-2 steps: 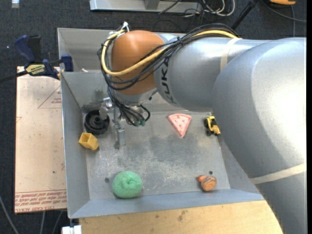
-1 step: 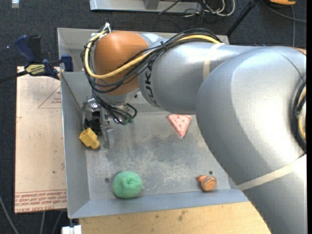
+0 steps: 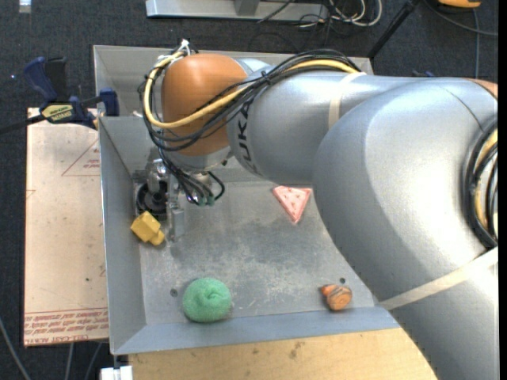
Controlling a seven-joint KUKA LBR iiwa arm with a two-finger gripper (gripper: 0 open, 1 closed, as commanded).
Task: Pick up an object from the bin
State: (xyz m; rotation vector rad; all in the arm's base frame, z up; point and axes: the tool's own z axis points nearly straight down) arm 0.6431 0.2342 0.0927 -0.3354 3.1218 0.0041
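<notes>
My gripper point(image 3: 173, 222) reaches down into the left part of the bin, below the arm's orange cover. A small yellow block point(image 3: 148, 229) lies on the bin floor just to its left, close beside its tip. Whether the two touch cannot be made out. A black object point(image 3: 143, 199) sits behind the yellow block against the left wall, partly hidden by the gripper's body.
A pink triangular piece point(image 3: 293, 203) lies mid-bin to the right of the gripper. A green ball point(image 3: 207, 300) rests near the front wall, and a small orange thing point(image 3: 337, 297) lies at the front right. The arm covers the bin's right side.
</notes>
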